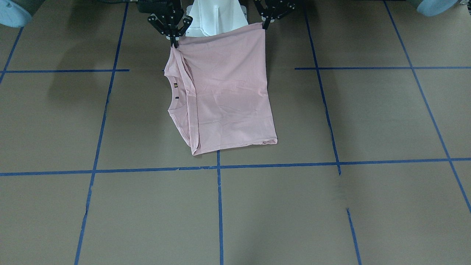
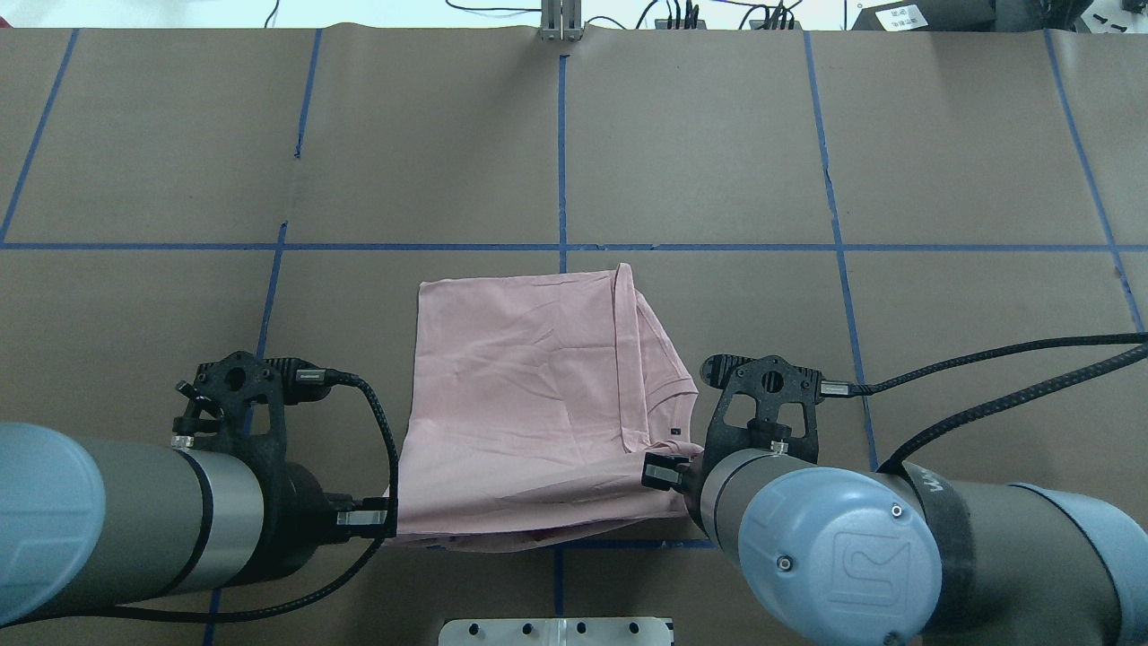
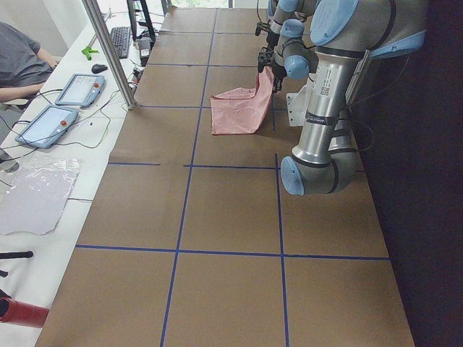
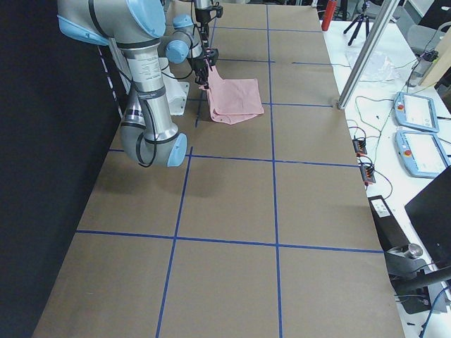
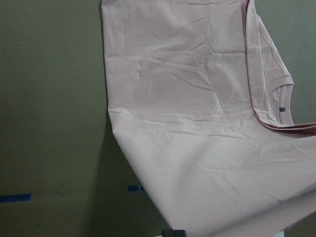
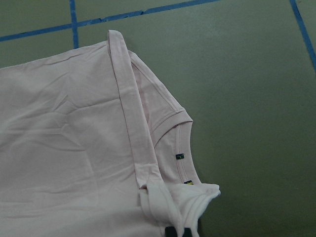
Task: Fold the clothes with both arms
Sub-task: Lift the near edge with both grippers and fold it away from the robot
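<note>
Pink T-shirt [image 1: 228,92] is noted at the middle of the table [image 1: 368,117], toward the robot's side. It is folded, with a plain pink face turned up. Its robot-side edge is held raised off the brown paper. The far edge is laid flat, just short of a crosswise blue tape line [image 1: 279,164].

Left gripper [image 1: 264,25]: the fingers are pressed together on one raised corner of the cloth, at the plain side of the fold. In the overhead view this corner is seen drawn out to the fingertips.

Right gripper [image 1: 173,41]: the fingers are closed on the other raised corner, where several layers are bunched. The bunch is seen at the bottom edge of the right wrist view.

Collar [image 6: 181,148] is found on the robot's right side of the fold. It is ribbed and round, with two small dark tags inside it. A hemmed edge [image 6: 129,108] of the upper layer is laid just beside the collar and runs from the far edge toward the right gripper.

The raised edge between the two grippers is stretched nearly straight, and light creases are seen across the upper layer. The white pedestal [image 1: 217,16] is partly hidden behind the raised edge in the front-facing view. Left arm [image 2: 134,520] and right arm [image 2: 897,556] are brought down from above on either side.
</note>
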Tool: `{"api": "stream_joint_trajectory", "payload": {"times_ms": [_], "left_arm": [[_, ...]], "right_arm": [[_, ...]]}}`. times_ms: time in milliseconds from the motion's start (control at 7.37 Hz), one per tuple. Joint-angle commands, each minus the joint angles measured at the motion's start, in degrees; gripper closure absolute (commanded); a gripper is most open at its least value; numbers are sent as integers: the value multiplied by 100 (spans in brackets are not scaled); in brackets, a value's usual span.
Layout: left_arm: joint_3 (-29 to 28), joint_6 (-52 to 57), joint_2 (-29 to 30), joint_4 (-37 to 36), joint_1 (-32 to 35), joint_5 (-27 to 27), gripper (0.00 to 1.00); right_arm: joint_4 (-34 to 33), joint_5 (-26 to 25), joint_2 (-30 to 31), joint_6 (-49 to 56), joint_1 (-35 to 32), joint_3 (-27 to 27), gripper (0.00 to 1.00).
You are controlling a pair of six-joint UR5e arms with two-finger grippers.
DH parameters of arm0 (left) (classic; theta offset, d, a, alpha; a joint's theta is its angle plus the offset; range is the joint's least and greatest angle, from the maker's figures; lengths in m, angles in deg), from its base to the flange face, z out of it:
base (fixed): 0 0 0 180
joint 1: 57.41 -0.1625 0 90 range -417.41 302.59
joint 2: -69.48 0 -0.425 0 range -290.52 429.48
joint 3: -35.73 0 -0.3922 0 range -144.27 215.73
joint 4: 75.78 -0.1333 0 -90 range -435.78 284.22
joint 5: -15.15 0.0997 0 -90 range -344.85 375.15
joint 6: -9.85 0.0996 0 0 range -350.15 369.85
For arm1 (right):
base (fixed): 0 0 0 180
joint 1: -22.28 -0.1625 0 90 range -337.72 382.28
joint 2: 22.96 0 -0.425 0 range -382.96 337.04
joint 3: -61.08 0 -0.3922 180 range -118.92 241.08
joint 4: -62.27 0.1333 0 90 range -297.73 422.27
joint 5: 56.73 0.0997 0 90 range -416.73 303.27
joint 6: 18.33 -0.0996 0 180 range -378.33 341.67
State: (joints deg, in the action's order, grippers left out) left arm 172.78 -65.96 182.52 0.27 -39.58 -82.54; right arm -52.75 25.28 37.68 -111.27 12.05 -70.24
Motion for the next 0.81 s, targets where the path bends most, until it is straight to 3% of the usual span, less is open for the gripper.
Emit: {"api": "stream_joint_trajectory", "payload": {"times_ms": [0, 271, 543, 679], "left_arm": [[-929, 600, 305, 319, 579, -5, 100], [-1888, 628, 306, 1302, 835, -14, 100], [-2321, 1003, 323, 1640, 1098, -23, 100], [-2480, 1145, 323, 1728, 1248, -23, 100]], "right_arm": [[40, -1, -384, 292, -354, 596, 100], [137, 8, -726, 548, -802, 1307, 100], [1379, 131, -956, 627, -1190, 2587, 100], [1629, 158, -1096, 793, -1339, 3029, 100]]}}
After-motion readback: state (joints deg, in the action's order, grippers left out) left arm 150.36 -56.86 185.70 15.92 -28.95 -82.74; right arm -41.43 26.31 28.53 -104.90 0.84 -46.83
